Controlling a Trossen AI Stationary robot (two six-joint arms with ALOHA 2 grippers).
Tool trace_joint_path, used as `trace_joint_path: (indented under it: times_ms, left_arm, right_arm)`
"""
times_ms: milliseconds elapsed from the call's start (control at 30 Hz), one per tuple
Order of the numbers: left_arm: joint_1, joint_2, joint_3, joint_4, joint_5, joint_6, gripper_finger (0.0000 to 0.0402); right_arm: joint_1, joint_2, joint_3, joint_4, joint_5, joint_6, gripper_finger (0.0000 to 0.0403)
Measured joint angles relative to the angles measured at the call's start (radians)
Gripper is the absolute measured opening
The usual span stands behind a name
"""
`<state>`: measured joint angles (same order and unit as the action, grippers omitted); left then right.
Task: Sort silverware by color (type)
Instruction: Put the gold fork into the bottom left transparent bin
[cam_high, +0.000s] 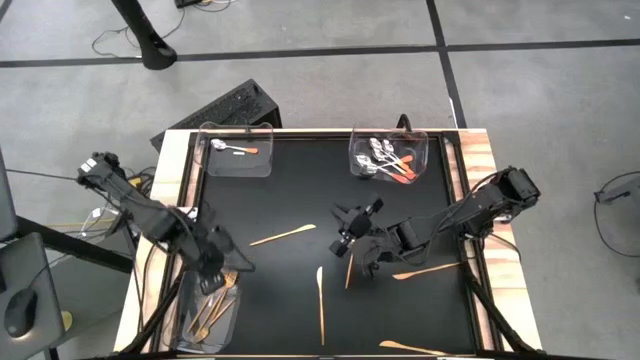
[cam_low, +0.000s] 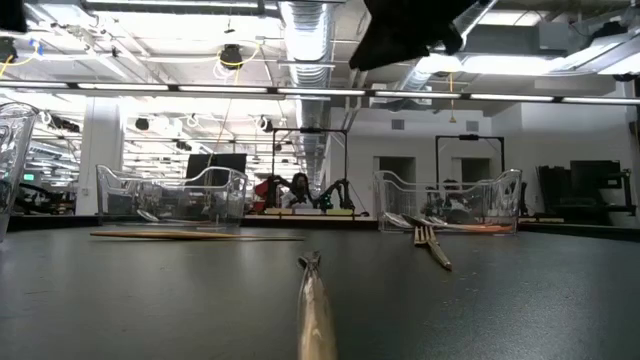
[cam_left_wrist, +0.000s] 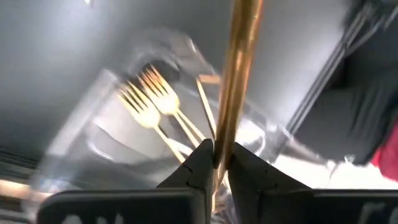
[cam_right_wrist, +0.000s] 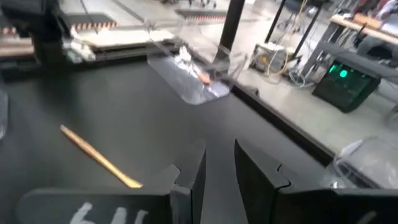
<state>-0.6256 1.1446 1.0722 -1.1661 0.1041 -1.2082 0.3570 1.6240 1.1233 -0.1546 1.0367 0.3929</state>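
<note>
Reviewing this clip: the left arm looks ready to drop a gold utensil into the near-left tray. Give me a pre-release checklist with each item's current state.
1. Left hand shut on the gold utensil: ok.
2. Left hand over the fork tray: ok, by high and wrist views.
3. Tray contents match: gold forks inside: ok.
4. Type of the held utensil: cannot tell, its head is out of view.
5. Right hand clear of the left, at mid-table: ok.
6. Loose gold pieces left on the mat, such as the knife: not ok, sorting unfinished.
</note>
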Motion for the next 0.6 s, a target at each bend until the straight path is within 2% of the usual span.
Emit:
trace_joint_path:
  times_ms: [200,333,467,600]
  left_arm:
    - [-0.066,0.0,-0.2,0.253,0.179,-0.105,0.0078]
    - [-0.074,0.0,-0.237,0.273,0.221,-0.148,0.0104]
    - [-0.067,-0.018,-0.226,0.241,0.153,-0.153,0.0113]
    - [-0.067,-0.071,-0.19,0.235,0.03,-0.122,0.0114]
  right_arm:
    - [-0.006,0.0,0.0,-0.076,-0.074,0.054,0.0109]
    - [-0.009,0.0,0.0,-0.101,-0.074,0.055,0.0109]
    - [-0.027,0.0,0.0,-0.141,-0.159,0.055,0.0109]
    - [-0.067,0.034,0.001,-0.127,-0.409,0.075,0.0109]
